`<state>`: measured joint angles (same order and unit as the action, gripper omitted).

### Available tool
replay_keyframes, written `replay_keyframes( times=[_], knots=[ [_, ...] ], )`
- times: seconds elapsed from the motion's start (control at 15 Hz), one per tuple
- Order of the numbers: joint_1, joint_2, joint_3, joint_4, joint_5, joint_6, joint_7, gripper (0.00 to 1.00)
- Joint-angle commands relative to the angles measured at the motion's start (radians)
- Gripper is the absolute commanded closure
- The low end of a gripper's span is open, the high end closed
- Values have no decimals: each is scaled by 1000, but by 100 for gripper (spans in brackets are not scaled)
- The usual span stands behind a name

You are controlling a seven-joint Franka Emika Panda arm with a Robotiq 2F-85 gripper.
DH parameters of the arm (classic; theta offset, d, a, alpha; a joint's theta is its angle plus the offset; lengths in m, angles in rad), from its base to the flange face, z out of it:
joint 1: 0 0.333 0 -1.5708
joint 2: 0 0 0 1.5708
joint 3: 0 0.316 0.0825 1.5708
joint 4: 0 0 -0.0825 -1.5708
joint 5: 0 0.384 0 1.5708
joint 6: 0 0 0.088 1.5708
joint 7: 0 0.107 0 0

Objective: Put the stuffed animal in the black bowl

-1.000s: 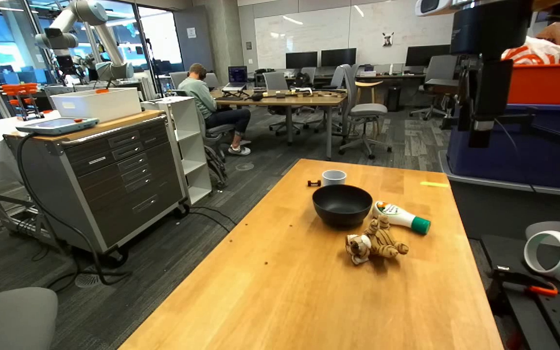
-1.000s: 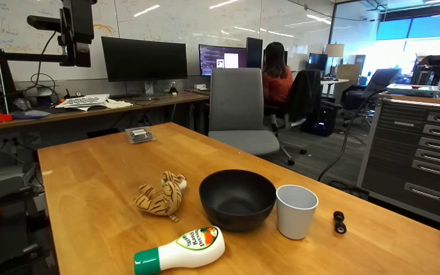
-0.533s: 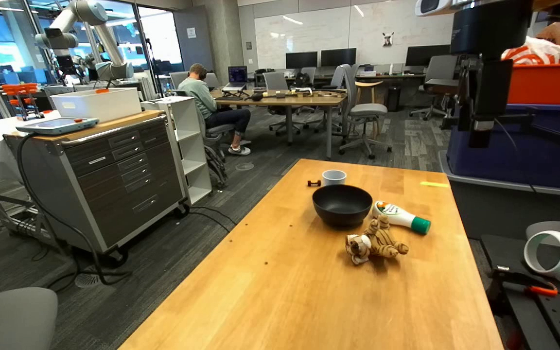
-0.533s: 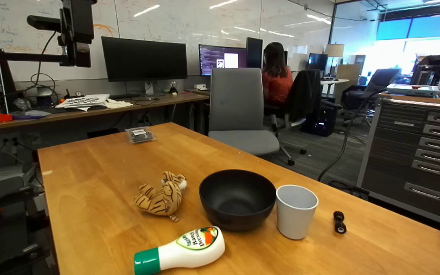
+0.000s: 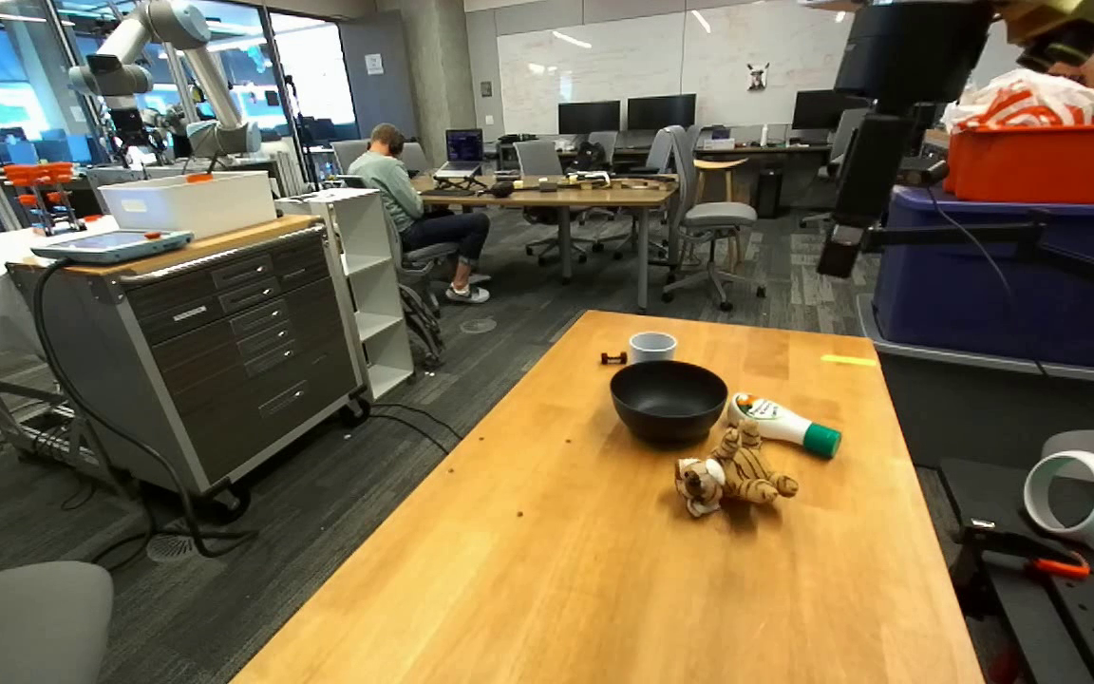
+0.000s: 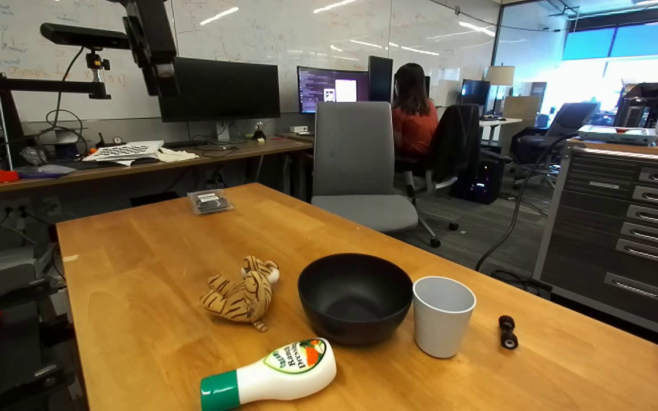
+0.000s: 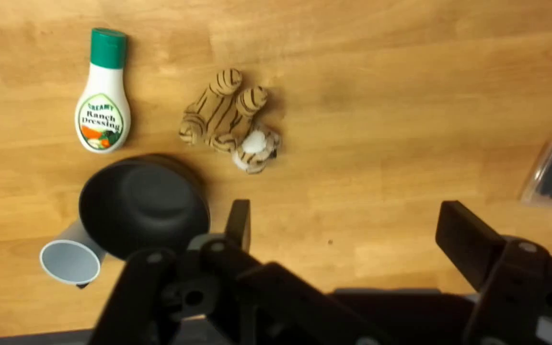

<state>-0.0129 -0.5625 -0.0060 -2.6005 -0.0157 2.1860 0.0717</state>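
The gripper [image 7: 345, 223], spread wide, is hanging above the table [image 7: 362, 139]. The tiger [image 7: 223, 115] is lying on the table near the bowl [image 6: 355, 302], outside it. The bottle [image 7: 103, 105] is lying near them both, and the cup [image 6: 442, 331] is standing just beside the bowl.

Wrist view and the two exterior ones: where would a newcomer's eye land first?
Probably on the striped plush tiger, lying on the wooden table beside the black bowl, not in it. The bowl itself would likely come next, a dark shape against the wood, with the white, green-capped ranch dressing bottle on its side nearby. In the wrist view, the open gripper looms dark across the lower part of the frame.
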Motion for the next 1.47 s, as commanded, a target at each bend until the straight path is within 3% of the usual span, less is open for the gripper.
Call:
replay_keyframes(
  times=[0.0, 0.27, 0.67, 1.4],
  knots=[
    [-25, 32, 28, -28, 0, 191, 86, 0],
    [-59, 121, 54, -16, -30, 283, 170, 0],
    [-124, 267, 87, 34, -111, 319, 309, 0],
    [-111, 514, 49, 142, -214, 387, 411, 0]
  ],
)
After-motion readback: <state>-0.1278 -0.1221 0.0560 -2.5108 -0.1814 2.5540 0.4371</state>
